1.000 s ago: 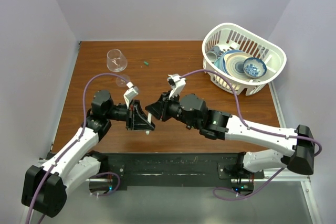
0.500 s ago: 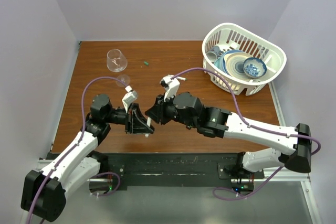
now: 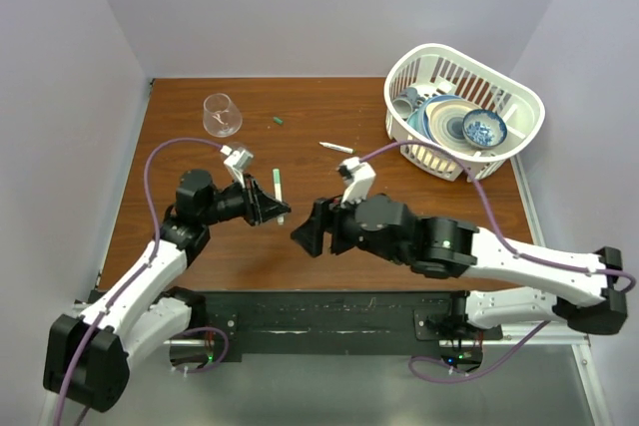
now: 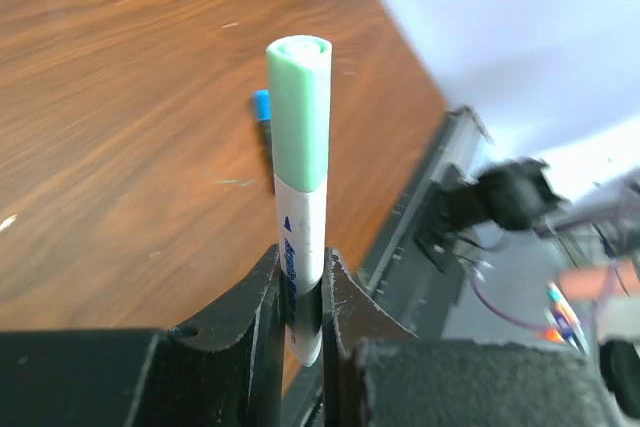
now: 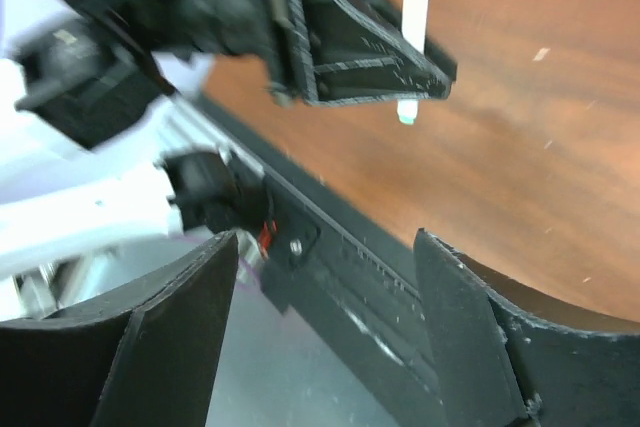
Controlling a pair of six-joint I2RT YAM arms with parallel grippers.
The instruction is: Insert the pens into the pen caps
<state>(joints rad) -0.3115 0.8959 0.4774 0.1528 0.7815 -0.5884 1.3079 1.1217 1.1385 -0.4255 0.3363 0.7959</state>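
Blue cap [image 4: 261, 105] seen only from left wrist. Left end effector [image 4: 300, 265] gripped white pen [image 4: 301, 222], green cap [image 4: 299, 112] pointing frame-top. Right end effector [image 5: 325, 247] released.

white pen [image 4: 303, 247], green cap [image 4: 298, 112], black fingers [image 4: 258, 312]

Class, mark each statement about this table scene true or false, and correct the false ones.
1. The left claw grips a white pen with a green cap on its end. True.
2. The right claw holds a pen. False: it is open with nothing in it.
3. A second pen lies loose on the table, left of the basket. True.
4. The glass is inside the basket. False: it is on the table at the far left; the basket holds dishes.
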